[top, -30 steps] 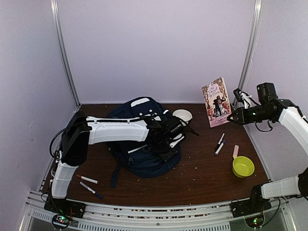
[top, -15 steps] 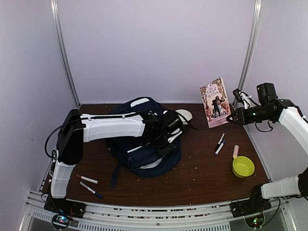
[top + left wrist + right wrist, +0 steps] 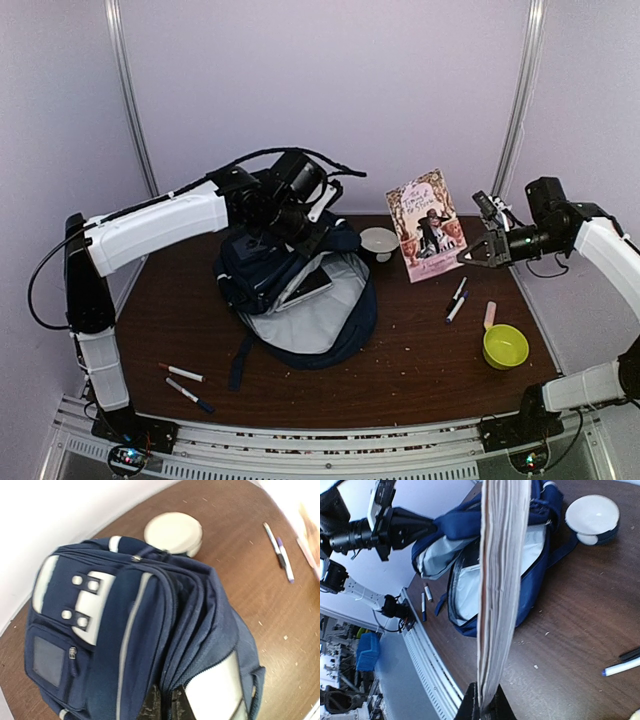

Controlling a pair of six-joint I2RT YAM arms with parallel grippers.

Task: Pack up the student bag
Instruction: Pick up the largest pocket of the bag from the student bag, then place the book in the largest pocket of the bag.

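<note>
Soft, even light in the top view, reasonably sharp, with just a faint shadow hugging the navy-blue fabric backpack (image 3: 300,310) on the dark brown wooden table (image 3: 430,370). Over to the left wrist: the white wall (image 3: 60,510) is blown out and the top right corner is smeared and overexposed. Right wrist: the illustrated paperback book (image 3: 501,580) looms at the lens, its page edges soft, and the table rim bows with wide-angle bend.

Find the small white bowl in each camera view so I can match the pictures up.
Top external: the white bowl sits near the centre, on the table between the student bag and the book.
Left wrist: top centre, just beyond the bag's top end.
Right wrist: top right corner, to the right of the book's page edge.
Shared landmark: the open navy student bag, which shows in all three views.
</note>
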